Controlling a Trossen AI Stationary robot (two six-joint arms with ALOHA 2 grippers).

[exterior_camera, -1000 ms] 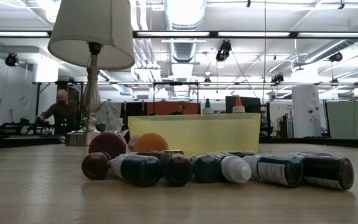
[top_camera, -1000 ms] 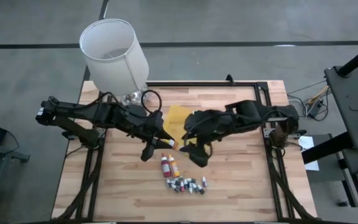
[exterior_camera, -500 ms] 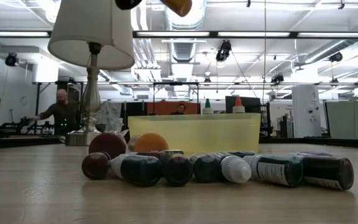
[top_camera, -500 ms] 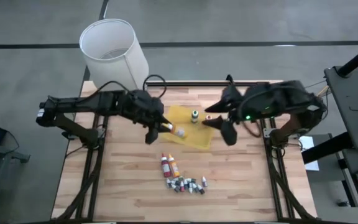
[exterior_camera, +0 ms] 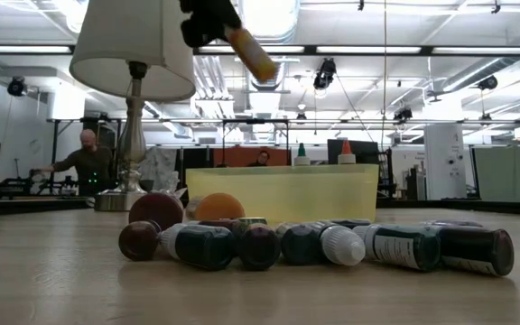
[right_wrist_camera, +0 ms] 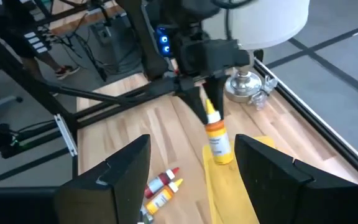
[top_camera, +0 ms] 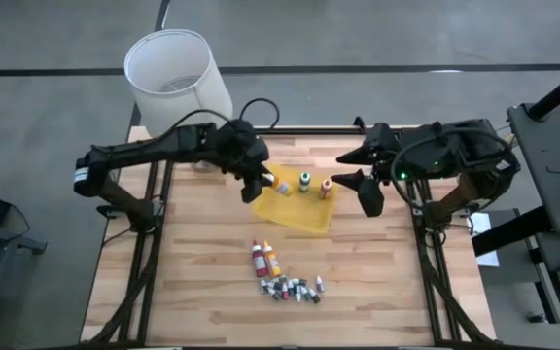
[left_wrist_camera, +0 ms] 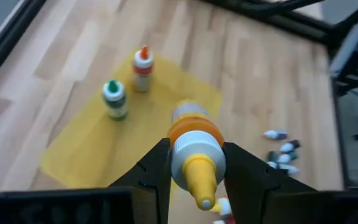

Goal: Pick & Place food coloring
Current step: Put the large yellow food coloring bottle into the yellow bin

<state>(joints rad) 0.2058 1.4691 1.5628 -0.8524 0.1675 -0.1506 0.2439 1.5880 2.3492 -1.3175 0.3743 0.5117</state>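
yellow bottle moved over tray, lamp adjacent

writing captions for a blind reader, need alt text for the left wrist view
The left gripper holds a yellow bottle over a yellow tray on the wooden table. In the tray a green bottle and an orange bottle stand upright.

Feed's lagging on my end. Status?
Left gripper shut on yellow bottle, over yellow tray. Right gripper open, empty, beside tray. Nothing in the way.
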